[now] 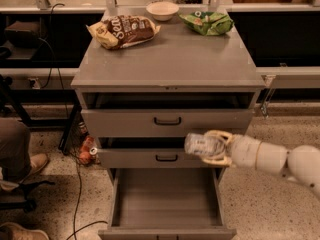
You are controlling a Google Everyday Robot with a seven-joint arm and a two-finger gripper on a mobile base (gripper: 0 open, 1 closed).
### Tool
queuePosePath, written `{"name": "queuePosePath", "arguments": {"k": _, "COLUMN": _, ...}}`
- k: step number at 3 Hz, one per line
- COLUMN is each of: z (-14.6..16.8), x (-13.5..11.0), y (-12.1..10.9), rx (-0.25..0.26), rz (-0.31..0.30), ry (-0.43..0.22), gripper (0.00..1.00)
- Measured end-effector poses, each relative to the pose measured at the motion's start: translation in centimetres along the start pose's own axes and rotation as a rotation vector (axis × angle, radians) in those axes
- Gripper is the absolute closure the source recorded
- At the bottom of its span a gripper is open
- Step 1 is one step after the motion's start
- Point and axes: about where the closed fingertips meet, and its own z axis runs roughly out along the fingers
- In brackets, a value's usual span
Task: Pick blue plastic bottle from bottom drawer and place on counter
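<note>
The blue plastic bottle (201, 144), clear with a pale label, lies sideways in my gripper (216, 147), whose pale fingers are shut around it. My white arm comes in from the right. Bottle and gripper hang in front of the middle drawer's right part, above the open bottom drawer (167, 199), whose flat grey floor is bare. The counter (172, 59), the grey cabinet top, lies well above and behind the bottle.
On the counter lie a brown snack bag (124, 30) at the back left, a white bowl (162, 10) at the back middle and a green snack bag (207, 22) at the back right. The two upper drawers stand slightly open. A person's legs and shoes (20, 169) and cables are on the floor left.
</note>
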Motion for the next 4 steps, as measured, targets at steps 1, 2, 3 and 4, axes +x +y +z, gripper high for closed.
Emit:
{"name": "queuePosePath", "arguments": {"k": 1, "z": -3.0, "x": -2.3, "y": -5.5, "rx": 0.060, "rz": -0.069, "ry": 0.007, "gripper": 1.00}}
{"name": "queuePosePath", "arguments": {"k": 2, "z": -3.0, "x": -2.3, "y": -5.5, "rx": 0.060, "rz": -0.069, "ry": 0.007, "gripper": 1.00}}
{"name": "queuePosePath", "arguments": {"k": 3, "z": -2.8, "x": -2.4, "y": -8.1, "rx": 0.040, "rz": -0.080, "ry": 0.046, "gripper": 1.00}}
{"name": "queuePosePath", "arguments": {"k": 4, "z": -2.9, "x": -3.7, "y": -12.4, "rx": 0.031, "rz": -0.144, "ry": 0.091, "gripper": 1.00}}
